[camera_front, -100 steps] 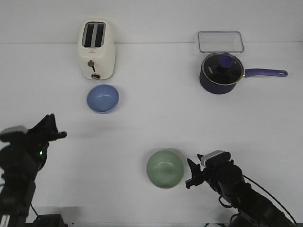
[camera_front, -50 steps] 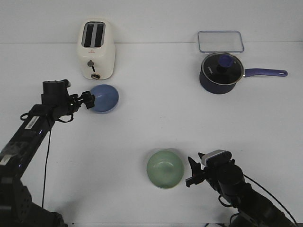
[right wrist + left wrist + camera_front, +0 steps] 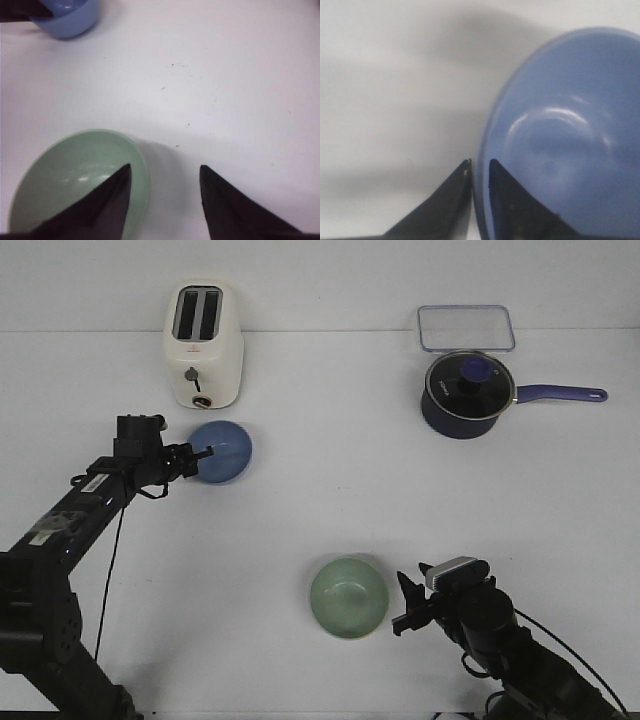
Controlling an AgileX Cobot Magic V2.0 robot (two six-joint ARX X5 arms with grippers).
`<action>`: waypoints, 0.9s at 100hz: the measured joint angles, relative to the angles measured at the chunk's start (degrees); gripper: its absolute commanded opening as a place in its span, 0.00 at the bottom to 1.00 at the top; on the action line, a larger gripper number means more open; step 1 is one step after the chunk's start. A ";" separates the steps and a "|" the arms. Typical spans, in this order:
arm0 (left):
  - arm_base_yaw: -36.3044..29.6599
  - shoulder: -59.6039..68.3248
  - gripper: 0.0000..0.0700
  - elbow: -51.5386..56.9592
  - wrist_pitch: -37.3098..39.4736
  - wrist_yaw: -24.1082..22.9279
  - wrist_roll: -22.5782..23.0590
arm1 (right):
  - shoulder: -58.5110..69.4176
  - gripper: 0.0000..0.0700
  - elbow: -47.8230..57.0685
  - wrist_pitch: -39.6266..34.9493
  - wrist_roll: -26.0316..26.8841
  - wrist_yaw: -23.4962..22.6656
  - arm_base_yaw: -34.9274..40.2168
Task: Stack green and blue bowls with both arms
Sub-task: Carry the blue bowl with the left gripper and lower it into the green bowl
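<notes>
Blue bowl [image 3: 560, 145] rim pinched by left pincer [image 3: 479, 172] up close; right pincer [image 3: 162, 172] spread.

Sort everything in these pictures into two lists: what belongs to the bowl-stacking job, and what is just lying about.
Belongs to the job:
blue bowl
green bowl
left gripper, pinching the blue bowl's rim
right gripper, open beside the green bowl

Just lying about:
toaster
saucepan
clear container
</notes>
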 measured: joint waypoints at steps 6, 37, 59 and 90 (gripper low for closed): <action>0.00 -0.39 0.02 0.00 -0.20 -0.11 0.35 | 0.00 0.40 0.00 0.00 0.00 0.00 0.00; -3.56 -17.18 0.01 0.09 -9.94 1.88 3.96 | 0.00 0.40 0.00 0.00 0.00 0.00 0.00; -18.21 -28.70 0.01 -4.70 -14.19 3.87 4.96 | 0.00 0.40 0.00 0.00 -0.02 0.66 0.00; -40.26 -23.52 0.01 -9.84 -10.01 -0.98 -0.07 | 0.00 0.40 0.00 0.02 -0.11 1.11 0.00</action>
